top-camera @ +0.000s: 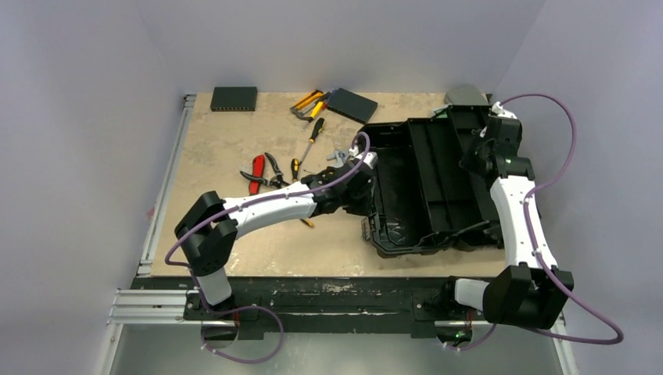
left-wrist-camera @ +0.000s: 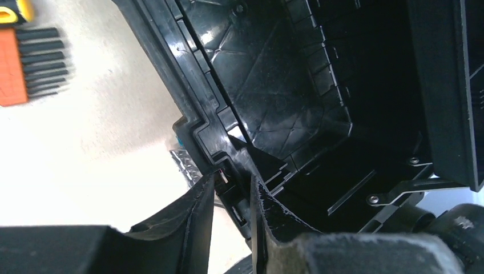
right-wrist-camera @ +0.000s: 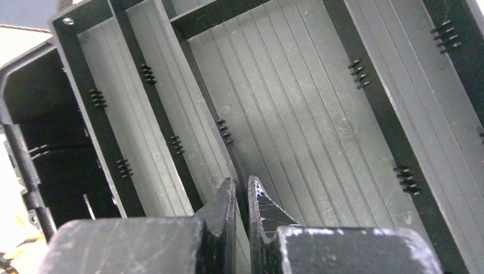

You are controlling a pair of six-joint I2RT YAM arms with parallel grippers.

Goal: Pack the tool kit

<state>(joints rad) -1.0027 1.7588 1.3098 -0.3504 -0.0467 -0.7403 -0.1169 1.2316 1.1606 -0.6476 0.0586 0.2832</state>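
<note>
Toolbox (top-camera: 422,180) lies open, long axis near-to-far; left claw (left-wrist-camera: 233,181) pinches its rim, right claw (right-wrist-camera: 241,182) pinches a tray divider.

left gripper (left-wrist-camera: 233,181) at bottom edge, fingers either side of the toolbox (left-wrist-camera: 274,85) rim, pinching it. black ribbed toolbox interior fills the right. pale table (left-wrist-camera: 97,154) on the left. orange block (left-wrist-camera: 10,68) with black ribs top left, yellow-black handle end (left-wrist-camera: 14,8) in the corner.

We list one large black plastic toolbox (top-camera: 426,183), lying open right of centre; yellow-black screwdrivers (top-camera: 316,129) and red-handled pliers (top-camera: 256,171) lie loose to its left.
</note>
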